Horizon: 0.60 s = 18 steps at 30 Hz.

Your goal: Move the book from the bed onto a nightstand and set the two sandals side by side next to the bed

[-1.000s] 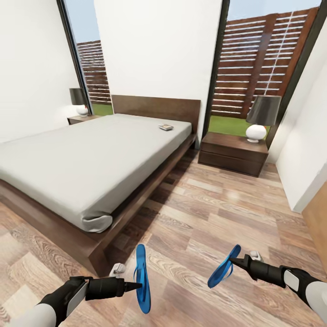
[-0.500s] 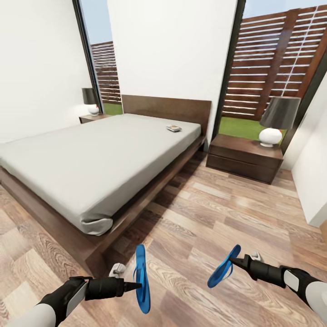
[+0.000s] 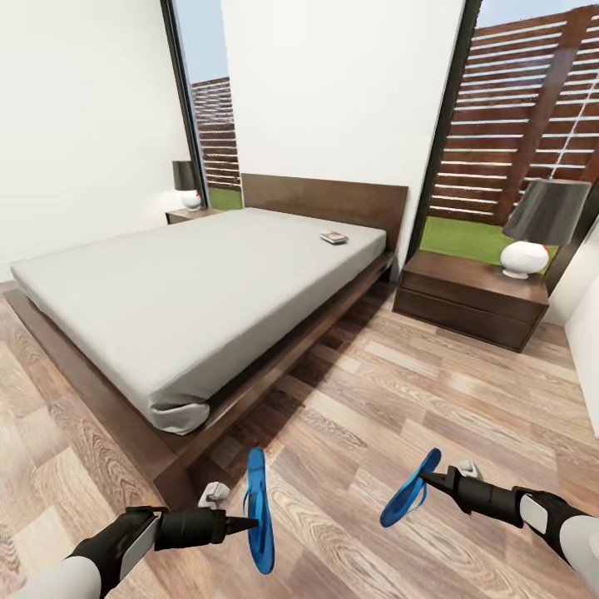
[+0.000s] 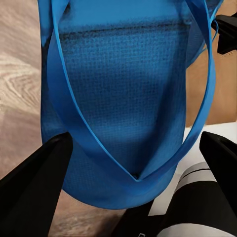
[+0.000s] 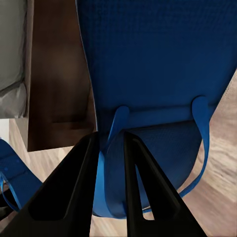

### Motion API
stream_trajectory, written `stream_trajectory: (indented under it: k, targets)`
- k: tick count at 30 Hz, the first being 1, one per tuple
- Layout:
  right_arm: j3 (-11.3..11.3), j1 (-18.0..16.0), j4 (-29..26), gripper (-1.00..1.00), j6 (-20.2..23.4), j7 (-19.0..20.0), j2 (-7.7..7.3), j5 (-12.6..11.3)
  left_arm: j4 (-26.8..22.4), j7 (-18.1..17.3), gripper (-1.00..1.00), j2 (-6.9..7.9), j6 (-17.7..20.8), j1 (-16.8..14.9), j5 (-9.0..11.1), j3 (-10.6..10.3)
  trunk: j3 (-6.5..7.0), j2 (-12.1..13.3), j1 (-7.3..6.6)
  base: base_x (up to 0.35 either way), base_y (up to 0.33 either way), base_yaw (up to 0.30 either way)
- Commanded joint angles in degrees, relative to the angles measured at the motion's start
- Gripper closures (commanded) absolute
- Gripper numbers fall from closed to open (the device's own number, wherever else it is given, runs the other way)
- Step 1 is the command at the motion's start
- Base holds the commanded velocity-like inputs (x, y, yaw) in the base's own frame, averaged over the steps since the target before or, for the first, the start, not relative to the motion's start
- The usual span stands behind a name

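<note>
Book [image 3: 334, 237] lies on bed [image 3: 183, 291]; grippers hold sandals [image 3: 259, 509].

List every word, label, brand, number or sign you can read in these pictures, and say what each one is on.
No text can be read in these pictures.
The book on the bed: its cover is too small and blurred in the head view to make out any lettering.
The two sandals: plain blue, no visible brand or marking.
</note>
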Motion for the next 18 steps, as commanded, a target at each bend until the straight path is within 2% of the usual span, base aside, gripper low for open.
stream_trajectory:
  k: [1, 18]
  targets:
    - [0.4, -0.1, 0.2, 1.00, 0.5, 0.4, -0.01, -0.7, 0.0, -0.1, 1.00, 0.07, 0.6, 0.0, 0.6, -0.4, -0.05, 0.0, 0.00, 0.057, -0.109, 0.145]
    - [0.4, -0.1, 0.2, 1.00, 0.5, 0.4, -0.01, -0.7, 0.0, -0.1, 1.00, 0.14, 0.6, 0.0, 0.5, -0.4, -0.05, 0.0, 0.00, 0.009, -0.026, 0.140]
